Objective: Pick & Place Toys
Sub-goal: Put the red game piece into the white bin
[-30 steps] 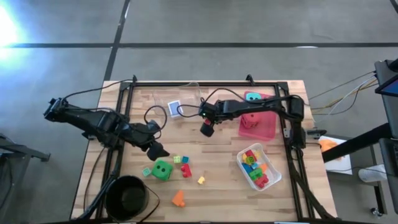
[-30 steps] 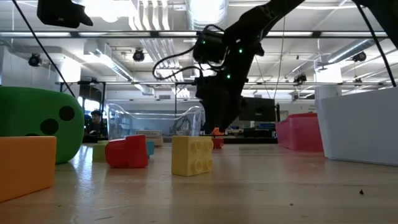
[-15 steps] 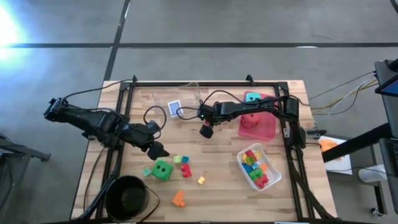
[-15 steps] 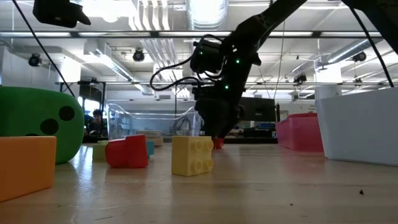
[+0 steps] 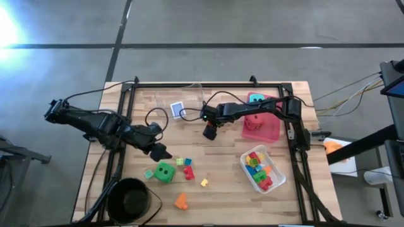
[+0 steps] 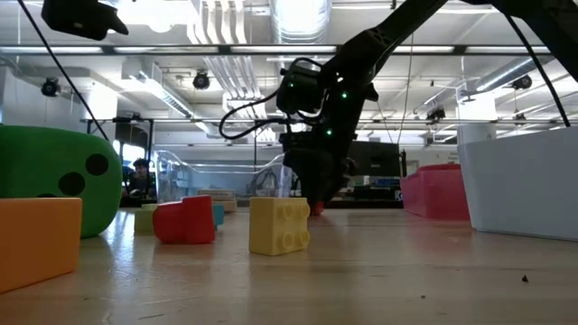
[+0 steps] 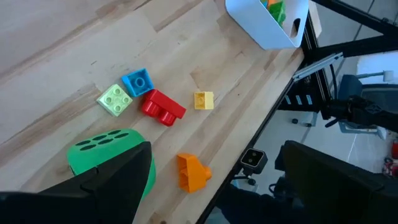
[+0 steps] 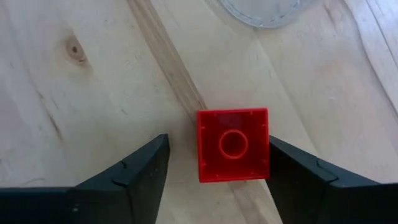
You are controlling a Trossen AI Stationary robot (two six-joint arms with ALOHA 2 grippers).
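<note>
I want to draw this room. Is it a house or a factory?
Probably a robot lab or workshop, not a house. The wooden table stands on a bare concrete floor, and the low view shows ceiling pipes and long strip lights.

You are losing most of the green die (image 7: 112,163) behind the left gripper's finger (image 7: 93,190) in the left wrist view. The white tray (image 7: 268,23) is running off that picture's edge. The right arm is covering the red brick (image 8: 233,144) in the high view.

Loose on the desk (image 5: 221,161) — seven small bricks (image 5: 188,171), one green die (image 5: 165,171); three trays (image 5: 276,178); one black bowl (image 5: 131,199).
</note>
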